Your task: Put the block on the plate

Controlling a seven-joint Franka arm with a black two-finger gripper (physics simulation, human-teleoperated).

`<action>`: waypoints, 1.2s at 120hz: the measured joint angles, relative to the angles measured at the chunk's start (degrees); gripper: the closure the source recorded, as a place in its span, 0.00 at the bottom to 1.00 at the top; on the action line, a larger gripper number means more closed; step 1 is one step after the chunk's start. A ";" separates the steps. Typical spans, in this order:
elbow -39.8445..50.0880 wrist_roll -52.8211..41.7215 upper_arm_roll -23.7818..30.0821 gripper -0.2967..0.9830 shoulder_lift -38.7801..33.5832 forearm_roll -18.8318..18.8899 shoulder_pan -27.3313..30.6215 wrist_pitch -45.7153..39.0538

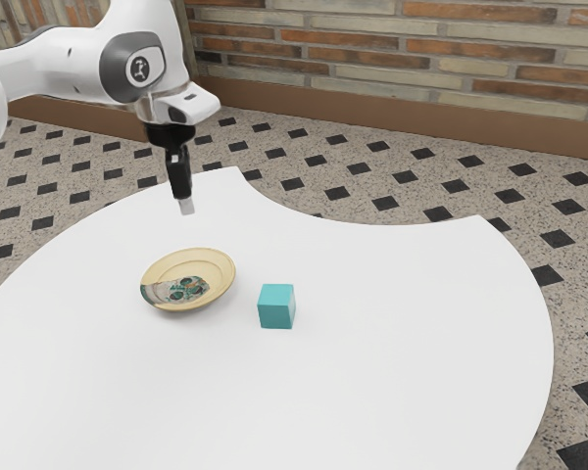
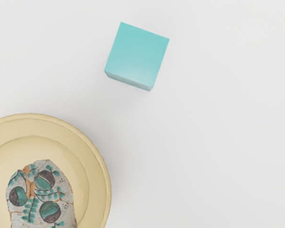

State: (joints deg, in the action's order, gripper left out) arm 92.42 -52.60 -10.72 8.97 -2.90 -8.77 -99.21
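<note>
1. Block [image 1: 276,306], a smooth-faced teal cube whose material I can't make out, sits on the white, curved-edge table [image 1: 402,343], near the plate but apart from it, on the exterior view's right of it.
2. Plate [image 1: 191,260], round and pale yellow with a raised rim, carries a grey patch painted in teal and dark brown; my wrist view cuts off part of both.
3. Black two-finger gripper [image 1: 186,208] hangs above the table, clear of block and plate; I see it edge-on, so I cannot tell whether it stands apart or together.
4. White arm [image 1: 69,64] runs out of frame at the exterior view's left; the table's near edge is cut off too.
</note>
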 joint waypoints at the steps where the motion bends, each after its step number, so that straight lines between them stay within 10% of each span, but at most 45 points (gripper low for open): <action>1: -0.02 -0.07 0.00 0.23 0.01 0.00 -0.01 -0.01; 144: -2.02 -15.29 1.77 0.23 19.54 -1.43 -6.54 -13.60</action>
State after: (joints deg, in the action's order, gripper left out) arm 90.40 -67.89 -8.95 28.51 -4.33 -15.31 -112.82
